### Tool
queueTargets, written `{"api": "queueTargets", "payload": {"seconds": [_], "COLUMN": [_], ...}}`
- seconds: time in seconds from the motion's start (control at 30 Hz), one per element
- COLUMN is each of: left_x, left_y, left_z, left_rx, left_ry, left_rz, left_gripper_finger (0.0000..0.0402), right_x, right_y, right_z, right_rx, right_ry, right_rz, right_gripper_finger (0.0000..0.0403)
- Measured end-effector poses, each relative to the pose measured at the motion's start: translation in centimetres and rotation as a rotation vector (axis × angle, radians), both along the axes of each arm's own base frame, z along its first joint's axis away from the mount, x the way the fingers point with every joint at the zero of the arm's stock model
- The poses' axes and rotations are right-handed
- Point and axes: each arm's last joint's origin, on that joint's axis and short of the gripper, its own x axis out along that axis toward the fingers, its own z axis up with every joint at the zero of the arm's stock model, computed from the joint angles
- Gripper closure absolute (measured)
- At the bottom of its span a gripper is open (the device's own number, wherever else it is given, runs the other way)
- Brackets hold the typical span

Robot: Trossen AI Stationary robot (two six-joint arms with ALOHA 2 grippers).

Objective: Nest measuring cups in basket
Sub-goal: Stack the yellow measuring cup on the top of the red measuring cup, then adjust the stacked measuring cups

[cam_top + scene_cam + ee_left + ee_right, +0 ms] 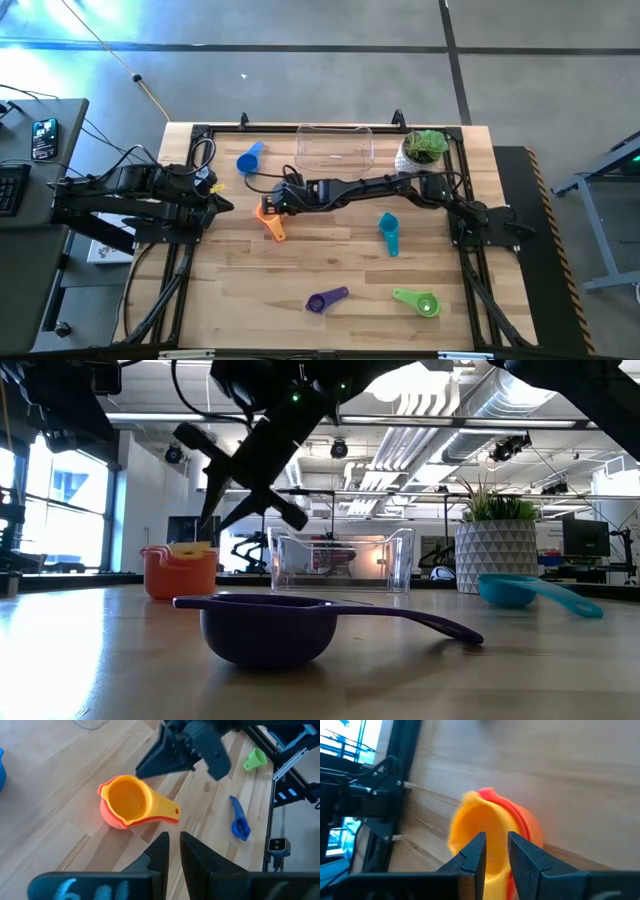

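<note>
The right claw (268,203), fingers slightly apart and holding nothing, hovers over a yellow plastic measuring cup (131,800) nested in an orange one (111,816) on the wooden bench (330,270), just short of the clear rectangular plastic basket (335,147), while the left claw (172,851), nearly together, waits nearby.

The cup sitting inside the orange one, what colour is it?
Yellow cup, nested in the orange cup; clearest in the left wrist view.

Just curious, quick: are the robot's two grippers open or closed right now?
Left gripper: fingers slightly open, empty.
Right gripper: fingers slightly open over the yellow plastic scoop cup, holding nothing.
</note>
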Motion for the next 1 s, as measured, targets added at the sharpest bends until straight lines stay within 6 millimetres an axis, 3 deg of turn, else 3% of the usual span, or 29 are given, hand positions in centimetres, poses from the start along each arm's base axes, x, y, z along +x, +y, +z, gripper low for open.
{"api": "queueTargets", "payload": {"seconds": [0.4,0.6,1.0], "left_x": [0.1,0.7,2.0], "left_y": [0.0,0.0,0.2], "left_z": [-0.1,-2.3,-5.2], "left_rx": [-0.024,-0.059,-0.106], "left_ry": [0.003,0.095,0.249], "left_rz": [0.032,0.067,0.21], "left_gripper_finger": [0.0367,0.0367,0.0367], "right_x": [-1.4,-2.4,-4.2], "right_y": [-1.1,-1.7,-3.9], "right_z": [6.6,10.2,12.4], "right_rx": [-0.191,-0.3,-0.385], "right_ry": [0.194,0.19,0.249], "right_rz": [0.064,0.13,0.229], "right_gripper_finger": [0.0331,0.0331,0.0331]}}
